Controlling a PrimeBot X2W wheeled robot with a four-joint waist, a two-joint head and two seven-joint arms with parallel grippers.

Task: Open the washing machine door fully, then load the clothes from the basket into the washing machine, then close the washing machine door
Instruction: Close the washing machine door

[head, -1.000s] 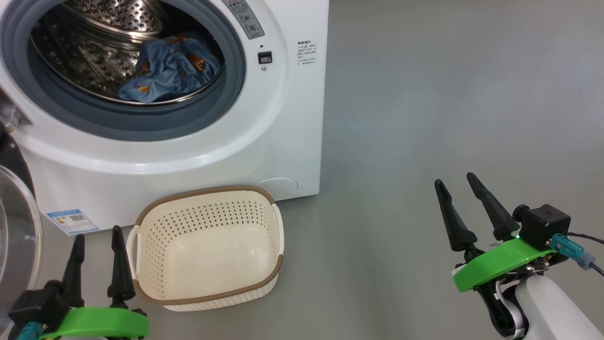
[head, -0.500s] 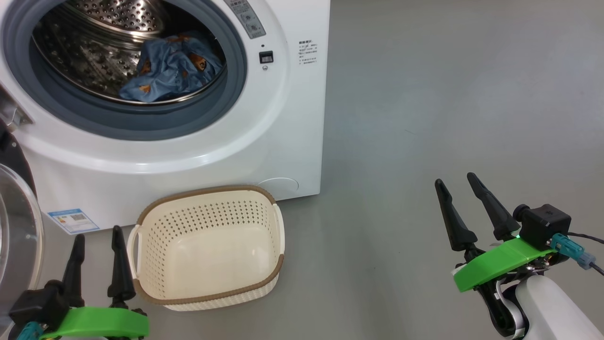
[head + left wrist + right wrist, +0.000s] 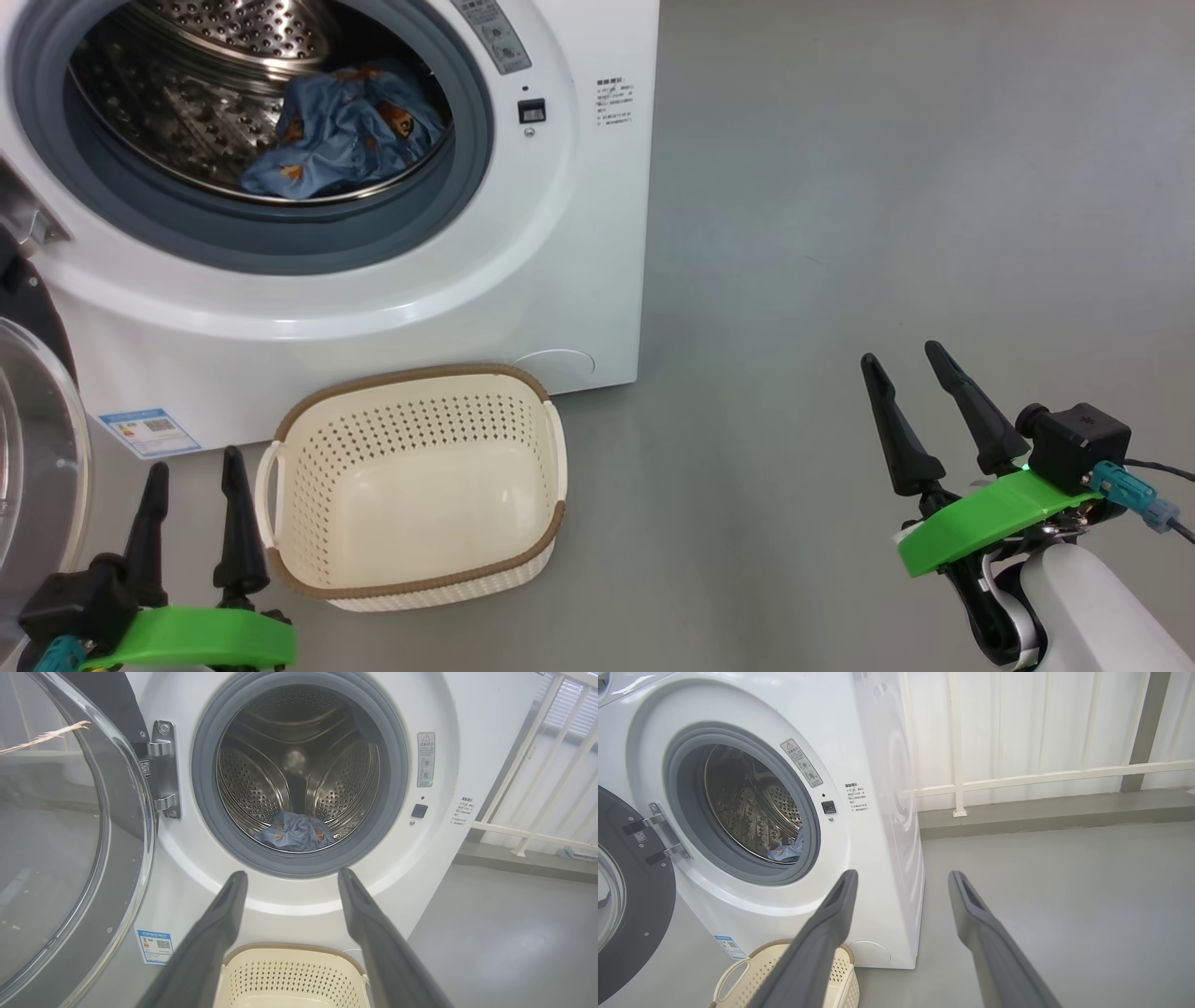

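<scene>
The white washing machine [image 3: 569, 252] stands with its door [image 3: 60, 826] swung wide to the left; the door's black rim and glass also show at the left of the right wrist view [image 3: 626, 896]. Light blue clothes [image 3: 341, 131] with orange figures lie in the steel drum [image 3: 294, 833]. The cream basket [image 3: 327, 569] sits on the floor before the machine with nothing in it. My left gripper [image 3: 193, 467] is open, low at the basket's left. My right gripper [image 3: 901, 359] is open over bare floor, well right of the machine. Nothing sits between either pair of fingers.
Grey floor [image 3: 887, 187] spreads to the right of the machine. A white railing [image 3: 1041, 774] and a raised grey kerb [image 3: 1055, 812] run behind it. A small blue label [image 3: 149, 431] is stuck low on the machine's front.
The whole head picture has drifted a little to the right, so the camera has moved. Both grippers, the basket and the clothes keep their places.
</scene>
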